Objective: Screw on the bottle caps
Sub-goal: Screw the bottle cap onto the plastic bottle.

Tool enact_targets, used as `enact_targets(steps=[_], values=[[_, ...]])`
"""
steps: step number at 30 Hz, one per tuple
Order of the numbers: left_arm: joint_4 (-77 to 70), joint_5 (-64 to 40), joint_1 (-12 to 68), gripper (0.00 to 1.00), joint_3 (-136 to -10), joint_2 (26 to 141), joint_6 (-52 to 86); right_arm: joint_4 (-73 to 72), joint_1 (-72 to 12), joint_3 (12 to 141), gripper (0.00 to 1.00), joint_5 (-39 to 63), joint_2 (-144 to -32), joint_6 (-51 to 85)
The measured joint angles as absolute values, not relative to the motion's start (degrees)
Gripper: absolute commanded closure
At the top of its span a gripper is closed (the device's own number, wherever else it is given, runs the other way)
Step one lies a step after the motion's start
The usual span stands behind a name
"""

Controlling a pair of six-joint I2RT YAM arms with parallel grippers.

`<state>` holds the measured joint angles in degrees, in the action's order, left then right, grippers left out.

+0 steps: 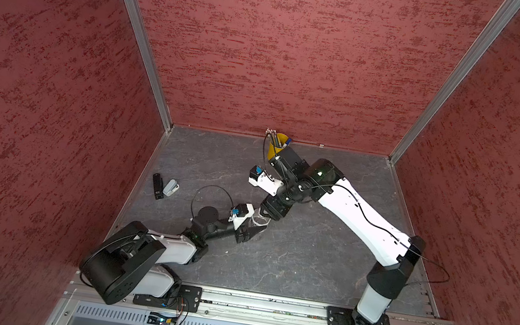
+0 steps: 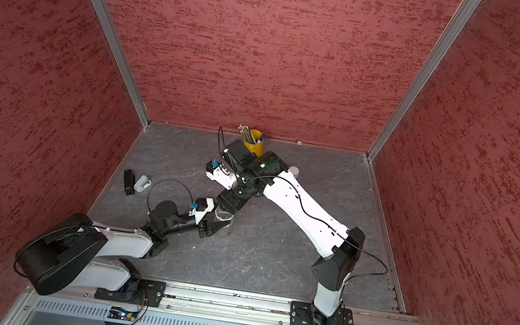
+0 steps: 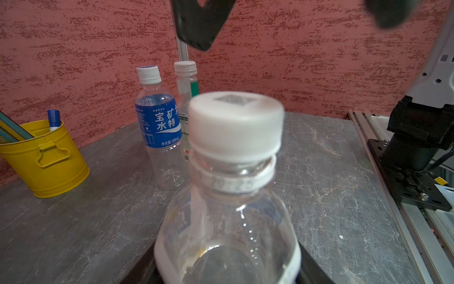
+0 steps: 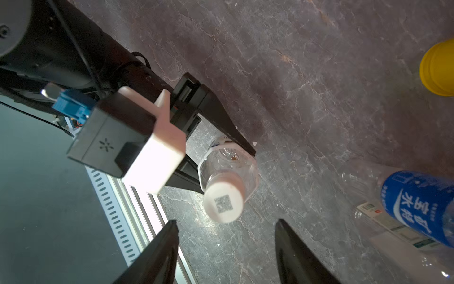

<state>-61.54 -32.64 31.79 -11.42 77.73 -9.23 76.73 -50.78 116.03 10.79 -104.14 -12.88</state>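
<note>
My left gripper (image 3: 227, 270) is shut on the upper body of a clear bottle (image 3: 228, 221) with a white label band, held upright on the table. A small white cap (image 3: 235, 123) with a dark square mark sits on its neck. From the right wrist view the same cap (image 4: 224, 202) lies just beyond my right gripper (image 4: 226, 221), which is open with nothing between its fingers. In both top views the right gripper (image 1: 267, 214) (image 2: 226, 205) hangs over the bottle top. Further back stand a blue-labelled bottle (image 3: 161, 123) with a blue-and-white cap (image 3: 148, 73) and a clear bottle with a green band (image 3: 188, 86) under a white cap (image 3: 185, 67).
A yellow pencil cup (image 3: 46, 157) (image 1: 278, 143) stands by the back wall near the two capped bottles. A black object (image 1: 156, 185) and a grey one (image 1: 171, 188) lie at the table's left edge. The aluminium rail (image 1: 266, 304) runs along the front.
</note>
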Motion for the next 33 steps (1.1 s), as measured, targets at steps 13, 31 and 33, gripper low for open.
enact_targets(steps=[13, 31, 33], values=[[-60.5, -33.3, 31.7, 0.43, -12.0, 77.7, -9.2, 79.5, -53.9, 118.7, 0.51, 6.2, -108.3, -15.6], [-59.8, -32.8, 31.7, 0.43, -12.0, 77.2, -9.2, 80.6, -54.3, 119.5, 0.76, 2.7, -109.8, -11.0], [-58.8, -32.2, 31.8, 0.43, -12.0, 76.5, -9.3, 80.6, -54.6, 119.5, 0.77, 1.8, -109.8, -7.3]])
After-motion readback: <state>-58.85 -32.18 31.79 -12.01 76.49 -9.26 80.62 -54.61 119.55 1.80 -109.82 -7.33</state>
